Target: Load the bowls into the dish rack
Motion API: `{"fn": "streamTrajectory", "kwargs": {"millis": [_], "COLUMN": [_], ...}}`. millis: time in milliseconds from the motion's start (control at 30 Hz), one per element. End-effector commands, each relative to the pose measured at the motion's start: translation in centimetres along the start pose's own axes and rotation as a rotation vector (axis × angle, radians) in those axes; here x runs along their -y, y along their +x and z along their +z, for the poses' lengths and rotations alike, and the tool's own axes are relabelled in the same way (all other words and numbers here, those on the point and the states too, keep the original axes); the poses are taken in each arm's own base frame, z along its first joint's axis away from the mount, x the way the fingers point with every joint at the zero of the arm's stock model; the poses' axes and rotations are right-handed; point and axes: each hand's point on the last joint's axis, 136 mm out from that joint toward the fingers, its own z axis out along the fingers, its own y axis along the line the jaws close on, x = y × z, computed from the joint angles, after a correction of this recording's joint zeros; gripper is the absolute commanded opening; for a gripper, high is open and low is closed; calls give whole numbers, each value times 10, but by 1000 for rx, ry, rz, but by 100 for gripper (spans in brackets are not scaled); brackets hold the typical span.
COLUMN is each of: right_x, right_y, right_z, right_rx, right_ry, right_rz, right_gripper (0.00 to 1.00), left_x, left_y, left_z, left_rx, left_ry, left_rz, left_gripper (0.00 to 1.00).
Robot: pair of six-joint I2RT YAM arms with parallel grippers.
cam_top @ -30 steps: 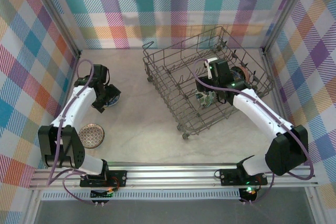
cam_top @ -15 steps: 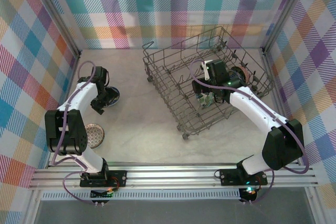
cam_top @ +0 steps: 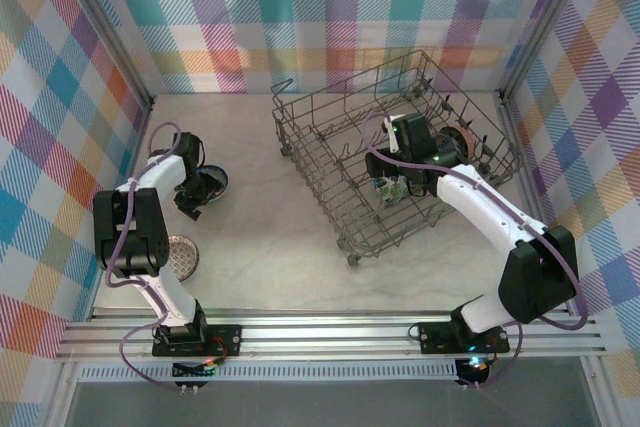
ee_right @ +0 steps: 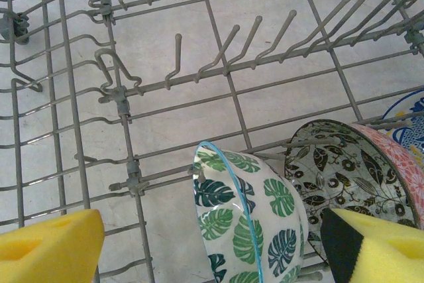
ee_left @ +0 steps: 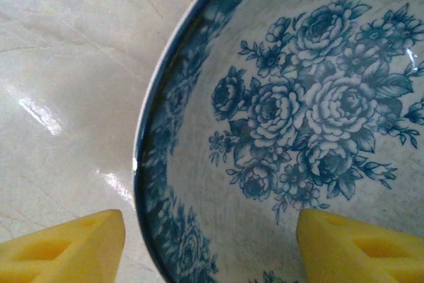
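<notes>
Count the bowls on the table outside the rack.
2. A blue flowered bowl sits beneath the left hand; a brown patterned bowl lies nearer the front, partly under the left arm. The arm may hide more.

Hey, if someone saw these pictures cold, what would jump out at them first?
Probably the blue rose-painted bowl close up in the left wrist view, its rim between the left gripper's open yellow fingers. Next, the green leaf-print bowl standing on edge in the dish rack, beside a dark leafy bowl; loud plaid walls surround the table.
</notes>
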Motion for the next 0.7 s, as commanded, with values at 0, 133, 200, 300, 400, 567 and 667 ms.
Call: {"fn": "streamTrajectory", "kwargs": {"millis": [0,133,200,300,400,567,667], "right_x": [-1,-2,-4,-6,-7,-7,-7], "right_y": [-18,-19,-19,-20,-21,-21,-20], "right_z": [-1,2,4,6,8,9,9], "right_rx": [45,39,34,29,29,28,25], "right_ry": [-10,-13,-18,-28,-30,-28,-29], "right_rz": [30,37,43,48,53,65,69], "right_gripper": [86,86,86,86,86,86,86], "left_x": [6,7,7,7,10,11,10], "left_y": [-6,-5,-5,-4,-3,1,5], "left_z": [-3,-4,-4,-4,-6,-8,-10], "left_rx": [0,-7,-7,-11,-18,-38,-46], "left_ry": [32,36,36,38,51,65,74], "left_rz": [13,30,38,49,64,96,107], "left_gripper": [63,54,50,42,35,25,21]}}
